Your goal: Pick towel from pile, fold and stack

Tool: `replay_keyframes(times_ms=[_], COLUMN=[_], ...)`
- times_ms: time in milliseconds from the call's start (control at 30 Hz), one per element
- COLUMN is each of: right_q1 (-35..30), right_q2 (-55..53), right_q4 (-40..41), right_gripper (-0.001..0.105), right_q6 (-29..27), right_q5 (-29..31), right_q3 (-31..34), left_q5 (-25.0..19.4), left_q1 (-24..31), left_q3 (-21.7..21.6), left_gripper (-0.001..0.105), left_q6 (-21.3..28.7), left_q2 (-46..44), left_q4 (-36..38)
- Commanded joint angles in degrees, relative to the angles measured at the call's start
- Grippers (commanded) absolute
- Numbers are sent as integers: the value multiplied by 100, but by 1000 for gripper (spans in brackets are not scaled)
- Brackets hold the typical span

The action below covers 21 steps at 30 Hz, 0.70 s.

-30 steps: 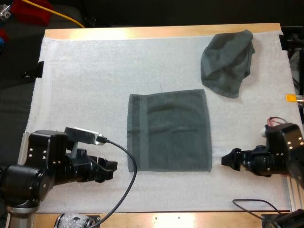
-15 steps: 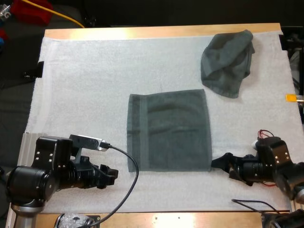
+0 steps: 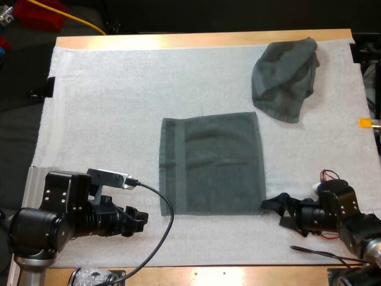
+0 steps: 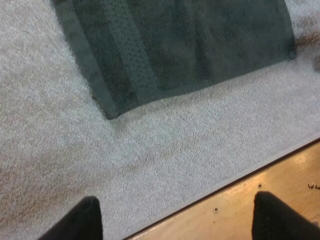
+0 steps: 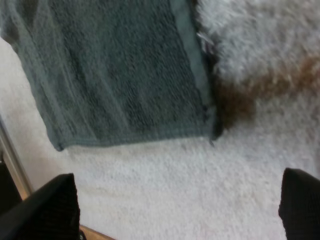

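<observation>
One white mat (image 3: pixel 107 101) covers wooden table (image 3: pixel 202 40); flat towel (image 3: pixel 211 164) mid-mat.

Dark grey-green terry towel (image 3: pixel 211 164) flat, squared, near edge between both jaws; crumpled dark grey-green towel (image 3: pixel 284 77) heaped well beyond right jaws.

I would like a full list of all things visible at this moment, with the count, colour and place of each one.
flat towel: one, dark grey-green, spread in the middle of the mat
crumpled towel: one, dark grey-green, far right part of the mat
mat: one, white, covers the table
table: one, wooden, bare along its far and near edges
left gripper: one, black, open, apart from the flat towel's near left corner
right gripper: one, black, open, beside the flat towel's near right corner
</observation>
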Motion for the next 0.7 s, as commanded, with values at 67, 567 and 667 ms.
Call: replay_keyframes(times_ms=[67,567,667], right_q1=[-16,-16,-16], right_q2=[206,930,1141], right_q4=[-141,-778,-810], right_gripper=[79,79,79], right_q6=[62,247,236], right_q5=[-97,-373,-448], right_q3=[9,9,9], left_q5=[-29,-29,-29], left_q1=[-26,-26,-26], left_q3=[-7,-7,-7], left_gripper=[61,61,61], left_q6=[-50,-50,-50], left_q2=[-43,-43,-43], left_q4=[10,-26,-26])
